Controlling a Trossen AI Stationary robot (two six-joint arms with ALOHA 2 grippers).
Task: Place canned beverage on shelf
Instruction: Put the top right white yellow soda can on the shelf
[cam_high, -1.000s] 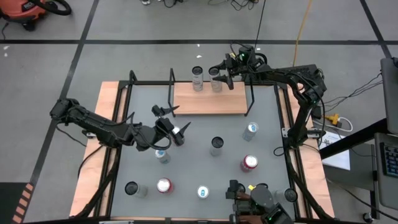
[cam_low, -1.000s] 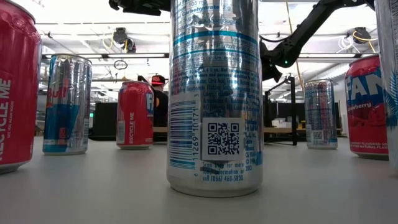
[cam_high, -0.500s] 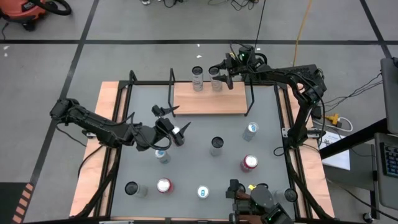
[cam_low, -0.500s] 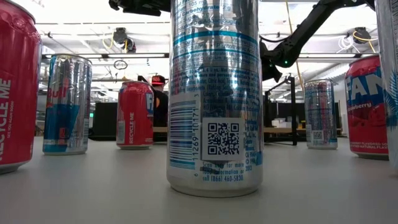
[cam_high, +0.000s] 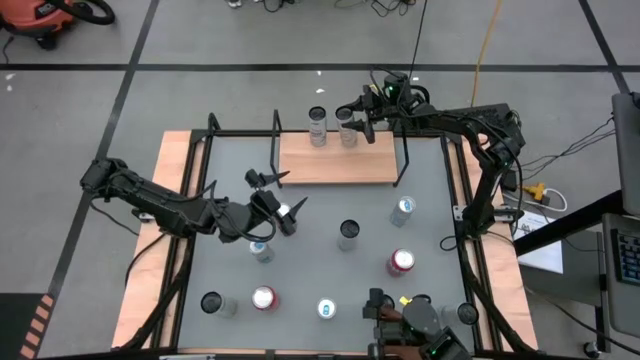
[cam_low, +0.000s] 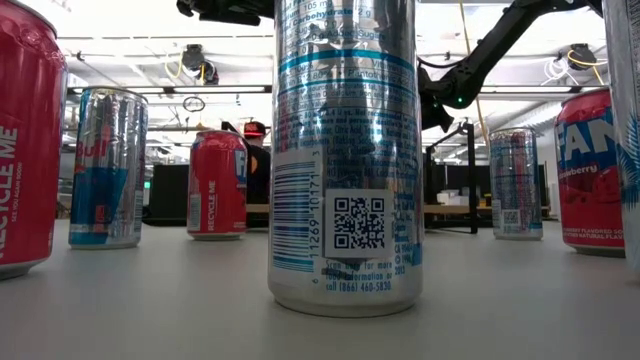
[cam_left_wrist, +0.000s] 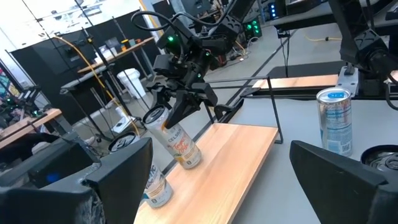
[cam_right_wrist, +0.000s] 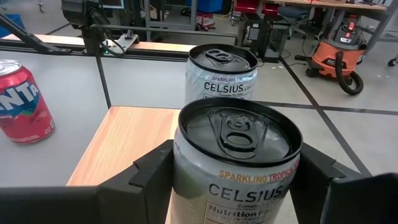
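The shelf, a light-wood board with black rod ends, lies at the table's far side. Two silver cans stand on it: one free, the other held by my right gripper, which is shut on it. The left wrist view shows both this can and my right gripper. My left gripper hovers open above the table's middle left, pointing level toward the shelf, with nothing between its fingers. My right gripper pinches the black-topped can's upper side wall between its two fingers, just below the rim. The fingers come about level from the table's far right. The can's base meets the shelf board.
Several loose cans stand on the grey tabletop: silver ones and red ones. A tall silver can fills the low view's middle. Black frame rails edge the table.
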